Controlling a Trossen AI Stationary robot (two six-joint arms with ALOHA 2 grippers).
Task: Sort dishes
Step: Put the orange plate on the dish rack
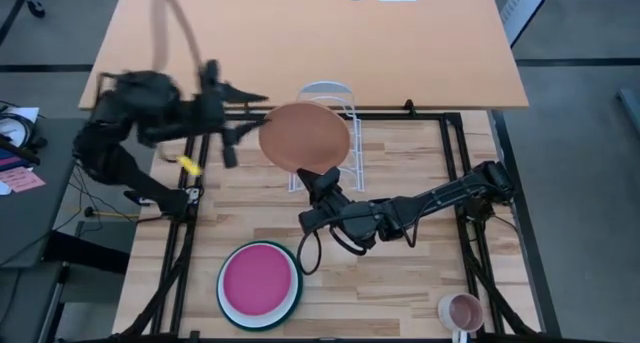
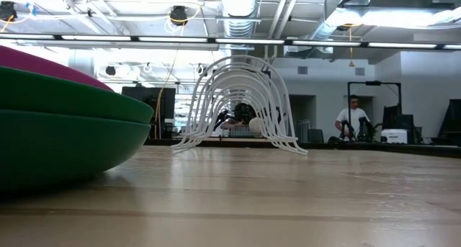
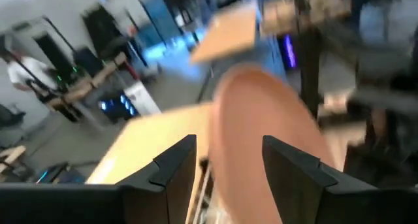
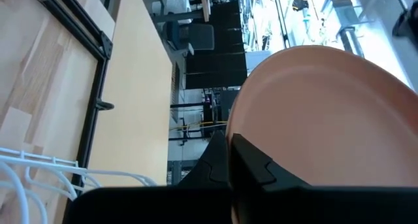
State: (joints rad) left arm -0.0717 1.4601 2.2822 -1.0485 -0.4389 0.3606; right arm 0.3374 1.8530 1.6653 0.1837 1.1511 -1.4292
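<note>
Terracotta plate (image 1: 305, 135) pinched by shut right claw (image 1: 322, 180), open left claw (image 1: 243, 118) just beside.

The left pincer (image 1: 262, 116) stands open at the table's far side; the right pincer (image 1: 318, 175) is clamped shut.
</note>
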